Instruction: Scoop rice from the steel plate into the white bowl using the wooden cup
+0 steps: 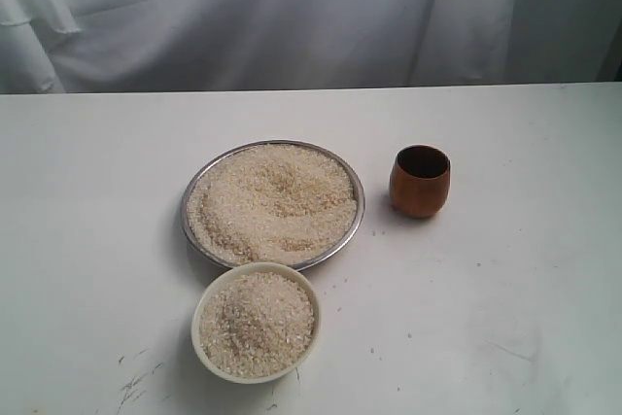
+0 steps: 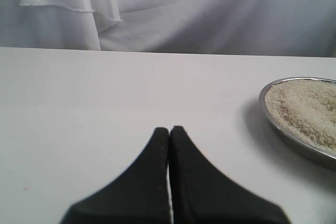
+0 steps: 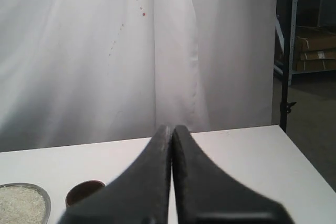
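The steel plate point(image 1: 202, 178) sits mid-table, heaped with rice point(image 1: 277, 199). In front of it stands the white bowl point(image 1: 199, 316), also full of rice point(image 1: 257, 326). The wooden cup point(image 1: 420, 182) stands upright and empty to the plate's right. Neither arm shows in the exterior view. My left gripper point(image 2: 169, 129) is shut with nothing in it, over bare table, with the plate point(image 2: 273, 124) off to one side. My right gripper point(image 3: 172, 127) is shut and empty too, held above the table; the cup's rim point(image 3: 84, 190) and the plate's edge point(image 3: 44, 198) peek out beside it.
The white table point(image 1: 505, 289) carries dark scuff marks near its front. A white curtain point(image 1: 292, 17) hangs behind it. In the right wrist view a metal shelf with boxes point(image 3: 310, 51) stands beyond the table's end.
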You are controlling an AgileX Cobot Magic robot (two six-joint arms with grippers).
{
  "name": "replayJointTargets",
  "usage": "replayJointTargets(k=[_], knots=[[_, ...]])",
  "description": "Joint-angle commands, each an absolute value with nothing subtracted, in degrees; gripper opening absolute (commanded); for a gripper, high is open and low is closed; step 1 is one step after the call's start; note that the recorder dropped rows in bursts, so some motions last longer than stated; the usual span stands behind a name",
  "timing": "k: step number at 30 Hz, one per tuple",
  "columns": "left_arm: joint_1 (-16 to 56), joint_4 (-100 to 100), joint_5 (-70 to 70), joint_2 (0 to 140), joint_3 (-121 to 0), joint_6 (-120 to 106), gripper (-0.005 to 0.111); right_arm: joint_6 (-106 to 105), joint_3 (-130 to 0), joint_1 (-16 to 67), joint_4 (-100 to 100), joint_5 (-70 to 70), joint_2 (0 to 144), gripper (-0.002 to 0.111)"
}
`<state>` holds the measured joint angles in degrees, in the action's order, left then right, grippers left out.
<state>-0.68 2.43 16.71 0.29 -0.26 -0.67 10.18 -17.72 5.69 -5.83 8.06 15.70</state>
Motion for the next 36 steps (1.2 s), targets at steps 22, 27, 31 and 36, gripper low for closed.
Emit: replayJointTargets(k=[22, 27, 31, 36], knots=[[-0.60, 2.48, 16.34, 0.00, 0.00, -0.49, 0.000, 7.73, 0.00, 5.34, -2.03, 9.50, 0.00, 0.000], [-0.60, 2.48, 16.34, 0.00, 0.00, -0.49, 0.000, 7.41, 0.00, 5.34, -2.03, 11.53, 0.00, 0.000], [-0.60, 2.48, 16.34, 0.00, 0.00, -0.49, 0.000, 7.18, 0.00, 5.34, -2.03, 15.39, 0.00, 0.000], [-0.60, 2.48, 16.34, 0.00, 0.00, -0.49, 0.000, 7.04, 0.00, 5.34, -2.03, 20.32, 0.00, 0.000]])
